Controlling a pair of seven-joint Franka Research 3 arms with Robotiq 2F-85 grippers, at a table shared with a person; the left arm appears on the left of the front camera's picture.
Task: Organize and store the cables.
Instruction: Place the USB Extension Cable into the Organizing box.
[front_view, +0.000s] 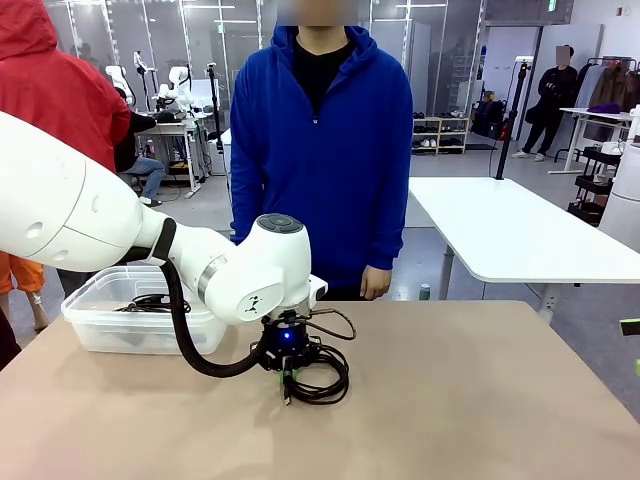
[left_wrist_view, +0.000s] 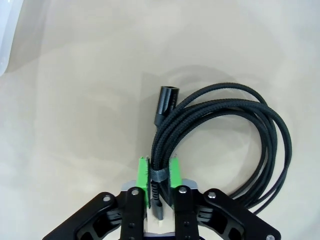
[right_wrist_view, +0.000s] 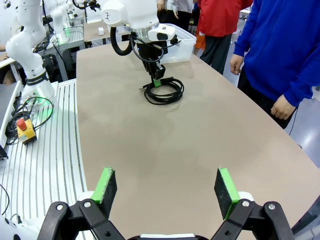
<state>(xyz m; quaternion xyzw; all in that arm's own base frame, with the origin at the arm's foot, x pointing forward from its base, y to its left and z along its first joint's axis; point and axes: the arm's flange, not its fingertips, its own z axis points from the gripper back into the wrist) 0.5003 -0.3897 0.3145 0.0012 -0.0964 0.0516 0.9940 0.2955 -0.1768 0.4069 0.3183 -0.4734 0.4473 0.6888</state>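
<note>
A coiled black braided cable (left_wrist_view: 225, 130) lies on the tan table, seen also as a cable coil (front_view: 318, 378) and a coil (right_wrist_view: 163, 91). My left gripper (left_wrist_view: 160, 172) reaches straight down and is shut on the bundled strands near the coil's tie, green pads (left_wrist_view: 143, 172) pressing from both sides. A barrel plug (left_wrist_view: 165, 102) sticks out beyond the fingers. The left gripper (front_view: 287, 372) stands at the table's middle. More cables (front_view: 150, 301) lie in the clear bin. My right gripper (right_wrist_view: 165, 187) hangs open above bare table, far from the coil.
A clear plastic bin (front_view: 100, 325) stands at the left of the table, also seen as the bin (right_wrist_view: 182, 47). A person in a blue hoodie (front_view: 320, 150) stands at the far edge, hands down. Another in red (front_view: 50, 90) stands at the left.
</note>
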